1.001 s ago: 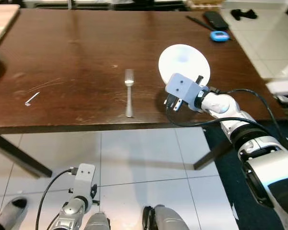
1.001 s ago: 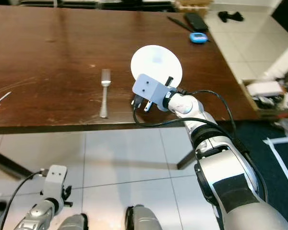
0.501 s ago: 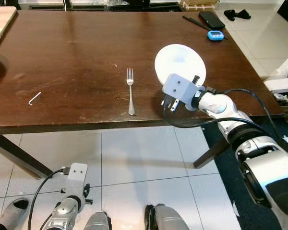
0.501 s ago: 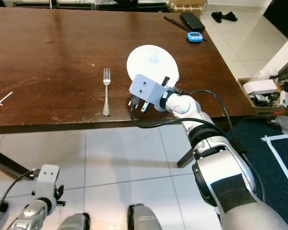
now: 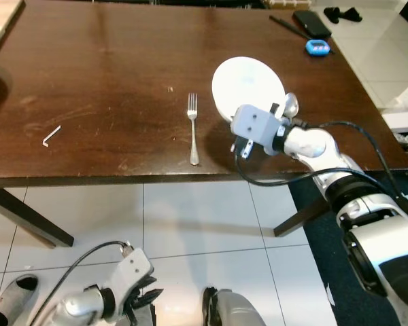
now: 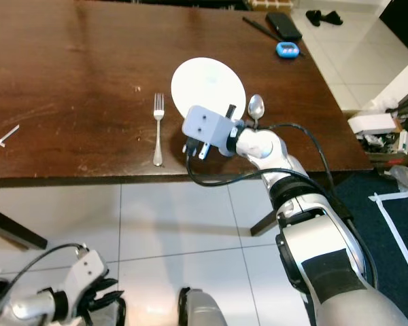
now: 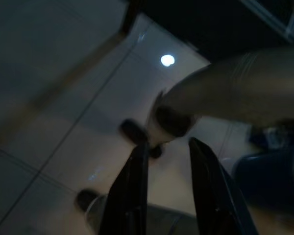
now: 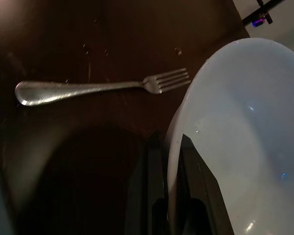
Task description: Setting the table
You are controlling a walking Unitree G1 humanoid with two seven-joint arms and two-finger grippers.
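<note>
A white plate (image 5: 248, 81) is held above the dark wooden table (image 5: 109, 75) near its front edge. My right gripper (image 8: 171, 142) is shut on the plate's near rim, one finger over it and one under. A silver fork (image 5: 193, 129) lies just left of the plate, tines pointing away from me. A silver spoon (image 6: 256, 106) lies close by the plate's right rim, partly hidden behind my right wrist. My left gripper (image 7: 169, 144) hangs low over the tiled floor, its fingers a little apart with nothing between them.
A small allen key (image 5: 52, 135) lies on the table at the left. A black phone (image 5: 311, 22), a thin black stick (image 5: 285, 24) and a blue timer (image 5: 316, 47) sit at the far right corner. A shoe (image 5: 10, 299) is on the floor at lower left.
The plate has moved left, closer to the fork, with my right gripper still on it, and the spoon has come into sight at its right. The left arm has swung higher. The camera shifted.
</note>
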